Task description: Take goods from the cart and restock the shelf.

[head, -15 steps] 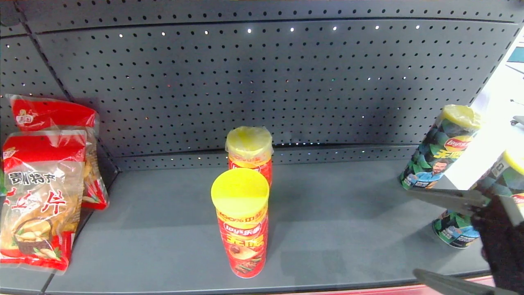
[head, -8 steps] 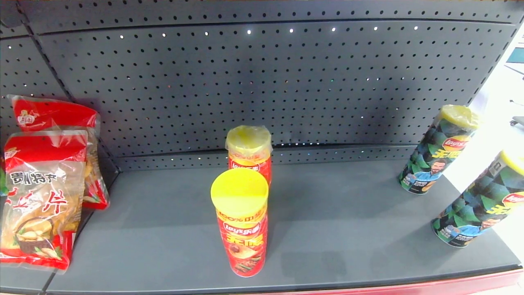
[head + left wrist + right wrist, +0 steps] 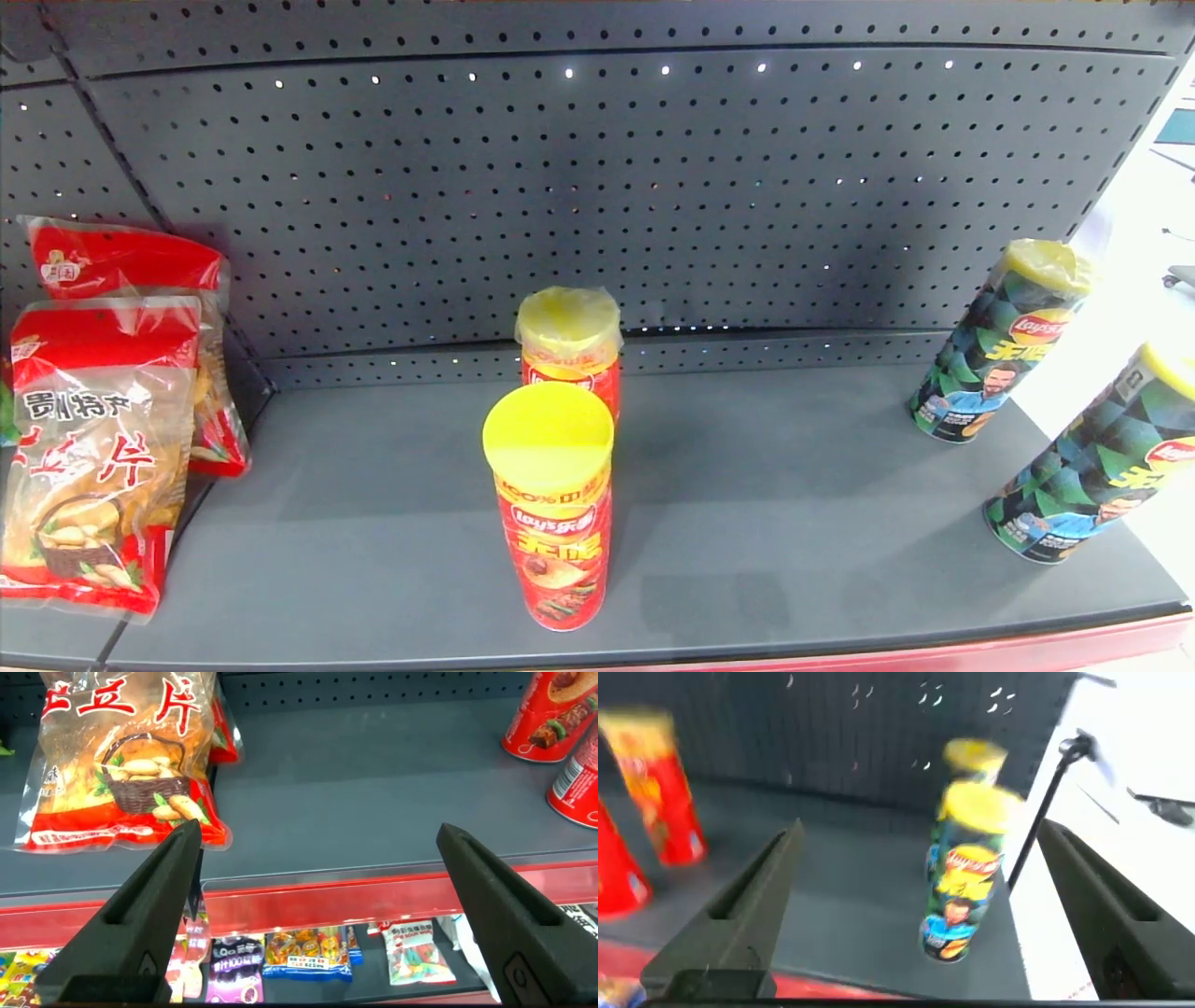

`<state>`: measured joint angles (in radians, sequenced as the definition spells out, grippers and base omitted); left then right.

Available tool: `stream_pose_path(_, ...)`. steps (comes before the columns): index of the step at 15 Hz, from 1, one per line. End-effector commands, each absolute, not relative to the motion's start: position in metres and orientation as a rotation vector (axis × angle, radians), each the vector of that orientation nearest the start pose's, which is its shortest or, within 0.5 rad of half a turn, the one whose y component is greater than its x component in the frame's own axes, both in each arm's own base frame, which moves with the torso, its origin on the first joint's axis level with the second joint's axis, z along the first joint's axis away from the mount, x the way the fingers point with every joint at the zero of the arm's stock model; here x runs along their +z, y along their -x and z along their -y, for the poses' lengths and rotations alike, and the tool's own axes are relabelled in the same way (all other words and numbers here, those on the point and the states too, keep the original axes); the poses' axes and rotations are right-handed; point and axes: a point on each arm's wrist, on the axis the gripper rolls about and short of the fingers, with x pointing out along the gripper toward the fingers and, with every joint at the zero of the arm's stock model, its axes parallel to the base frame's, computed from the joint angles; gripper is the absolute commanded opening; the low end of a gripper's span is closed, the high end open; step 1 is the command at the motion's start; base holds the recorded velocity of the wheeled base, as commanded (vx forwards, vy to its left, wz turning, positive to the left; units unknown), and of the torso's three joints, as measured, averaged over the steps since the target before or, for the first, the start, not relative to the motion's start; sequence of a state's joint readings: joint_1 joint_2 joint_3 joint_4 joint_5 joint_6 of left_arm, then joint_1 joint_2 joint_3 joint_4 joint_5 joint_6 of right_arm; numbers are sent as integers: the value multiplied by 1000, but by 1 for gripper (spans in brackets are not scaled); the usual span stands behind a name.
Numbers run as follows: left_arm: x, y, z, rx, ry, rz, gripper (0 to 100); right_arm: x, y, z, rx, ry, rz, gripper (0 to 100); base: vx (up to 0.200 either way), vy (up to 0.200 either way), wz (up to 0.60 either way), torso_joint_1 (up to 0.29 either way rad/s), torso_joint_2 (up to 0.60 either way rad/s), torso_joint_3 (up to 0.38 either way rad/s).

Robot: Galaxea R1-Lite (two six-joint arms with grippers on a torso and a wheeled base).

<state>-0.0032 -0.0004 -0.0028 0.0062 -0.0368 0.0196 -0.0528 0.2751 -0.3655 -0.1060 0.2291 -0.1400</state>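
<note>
Now that the right gripper [image 3: 920, 833] has backed off, spread and empty, the nearer green can [image 3: 1088, 467] stands freed at the shelf's [image 3: 794, 523] right front; left gripper [image 3: 320, 833] likewise spread; cart next, probably.

On the grey shelf [image 3: 794, 523] I see a front red can [image 3: 553, 532], upright and yellow-lidded, with a rear red can [image 3: 569, 355] just behind it. Two dark green cans [image 3: 1004, 345] stand at the right end, and red snack bags [image 3: 89, 448] lean at the left.

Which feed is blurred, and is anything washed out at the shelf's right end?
Right wrist view: motion-blurred, green cans and red cans smeared. Head view: sharp, but glare past the shelf washes out the front green can's lid. Left wrist view: crisp.
</note>
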Motion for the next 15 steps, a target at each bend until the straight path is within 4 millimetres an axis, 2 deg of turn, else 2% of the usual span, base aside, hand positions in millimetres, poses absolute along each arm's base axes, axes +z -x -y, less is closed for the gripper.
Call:
stream_pose_path(1,76,23,1,-40,-20,-3,100,134,9,-7,169,206,139,100,0,0,0,0,0,0)
stream_pose_path(2,76,23,1,-40,-20,-3,100,113,5,-6,154,199,106,100,0,0,0,0,0,0)
stream_pose_path(3,76,23,1,-40,-20,-3,100,106,6,-5,118,190,81,100,0,0,0,0,0,0)
stream_pose_path(6,76,23,1,-40,-20,-3,100,101,6,-4,80,173,37,100,0,0,0,0,0,0)
stream_pose_path(8,76,23,1,-40,-20,-3,100,85,13,-4,47,84,-51,100,0,0,0,0,0,0)
stream_pose_path(13,76,23,1,-40,-20,-3,100,78,15,-3,-4,30,-96,100,0,0,0,0,0,0)
stream_pose_path(15,76,23,1,-40,-20,-3,100,77,16,-1,-80,-19,-90,100,0,0,0,0,0,0)
